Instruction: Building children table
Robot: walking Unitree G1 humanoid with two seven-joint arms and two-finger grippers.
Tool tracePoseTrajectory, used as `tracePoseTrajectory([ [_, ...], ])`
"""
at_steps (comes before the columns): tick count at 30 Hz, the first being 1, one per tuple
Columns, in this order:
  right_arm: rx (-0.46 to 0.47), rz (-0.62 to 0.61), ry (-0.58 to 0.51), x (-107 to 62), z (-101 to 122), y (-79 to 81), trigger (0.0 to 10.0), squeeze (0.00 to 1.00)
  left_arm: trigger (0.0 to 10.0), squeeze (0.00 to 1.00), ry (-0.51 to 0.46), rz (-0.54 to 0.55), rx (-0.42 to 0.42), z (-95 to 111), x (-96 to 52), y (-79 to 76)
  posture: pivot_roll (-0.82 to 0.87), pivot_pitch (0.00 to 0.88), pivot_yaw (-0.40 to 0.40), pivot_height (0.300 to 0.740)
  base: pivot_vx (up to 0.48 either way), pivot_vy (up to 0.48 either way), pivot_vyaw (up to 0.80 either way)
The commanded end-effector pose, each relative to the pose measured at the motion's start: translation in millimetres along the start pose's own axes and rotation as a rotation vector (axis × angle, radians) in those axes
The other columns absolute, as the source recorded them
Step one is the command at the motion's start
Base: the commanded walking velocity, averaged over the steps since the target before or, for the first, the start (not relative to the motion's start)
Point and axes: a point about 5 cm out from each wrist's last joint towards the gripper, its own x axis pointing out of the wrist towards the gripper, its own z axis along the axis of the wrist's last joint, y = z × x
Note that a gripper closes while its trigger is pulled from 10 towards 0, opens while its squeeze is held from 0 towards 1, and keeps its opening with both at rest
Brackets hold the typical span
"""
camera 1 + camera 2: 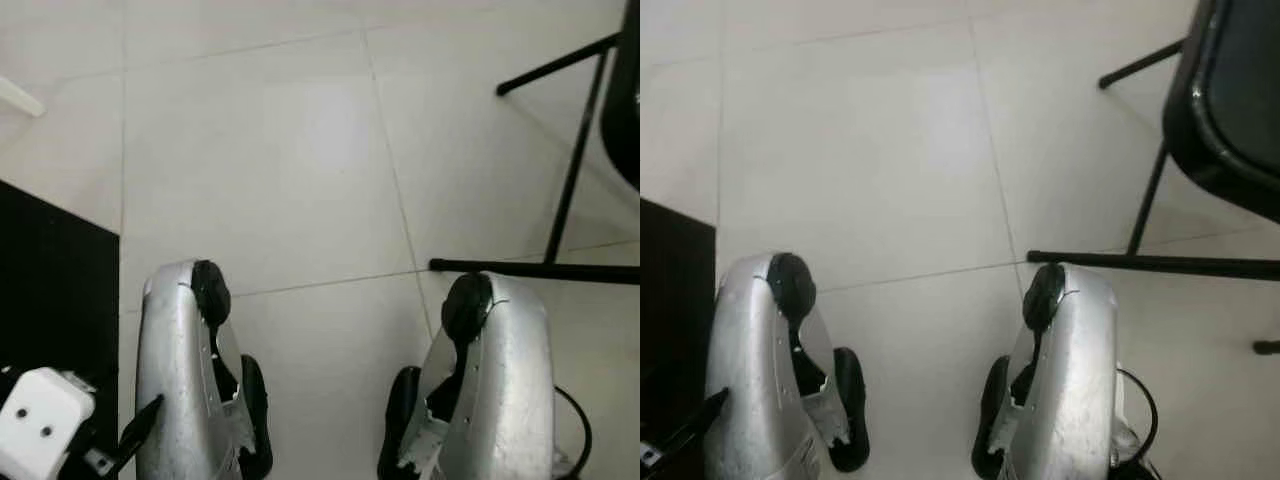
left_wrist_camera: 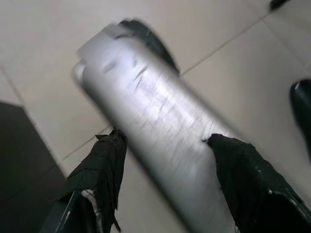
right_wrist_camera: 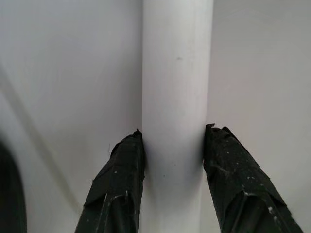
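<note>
A white round table leg (image 3: 177,73) runs straight between the two black fingers of my right gripper (image 3: 172,133). Both fingers press against its sides, so the gripper is shut on it, with a plain white surface (image 3: 73,68) behind. My left gripper (image 2: 165,138) is open with its fingers spread wide. Beyond them lies my own silver left leg (image 2: 155,116), blurred, over the tiled floor. In the eye views both silver legs show at the bottom edge.
A black chair (image 1: 1230,100) with thin black legs (image 1: 570,190) stands at the right, one bar (image 1: 540,268) lying just ahead of my right leg. A black mat (image 1: 50,290) is at the left. A white block with two holes (image 1: 40,415) sits bottom left. Pale floor tiles (image 1: 280,150) lie ahead.
</note>
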Motion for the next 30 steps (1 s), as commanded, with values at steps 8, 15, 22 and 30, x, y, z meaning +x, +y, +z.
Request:
tracePoseTrajectory([
  [8,-0.014,-0.175,0.028,-2.4,4.6,-26.1,0.0,0.0,10.0,0.0,0.042,0.026,-0.052,-15.7,9.7,-8.5,0.17,0.407,-0.034,0.34,0.0,0.0,0.0],
  [15,-0.106,-0.197,0.109,-7.6,-1.9,-40.6,0.0,0.0,10.0,0.0,0.027,0.043,-0.074,-20.0,20.7,-14.0,0.09,0.378,-0.071,0.355,0.0,0.0,0.0],
  [22,-0.091,-0.23,0.153,-29.4,-5.7,-70.7,0.0,0.0,10.0,0.0,-0.011,0.04,-0.105,-24.1,43.3,-25.8,0.01,0.345,-0.087,0.38,0.0,0.0,0.0],
  [30,-0.098,-0.19,0.239,-54.2,-19.4,-72.1,0.0,0.0,10.0,0.0,-0.037,0.051,-0.116,-27.3,54.3,-28.7,-0.04,0.308,-0.115,0.405,0.0,0.0,0.0],
])
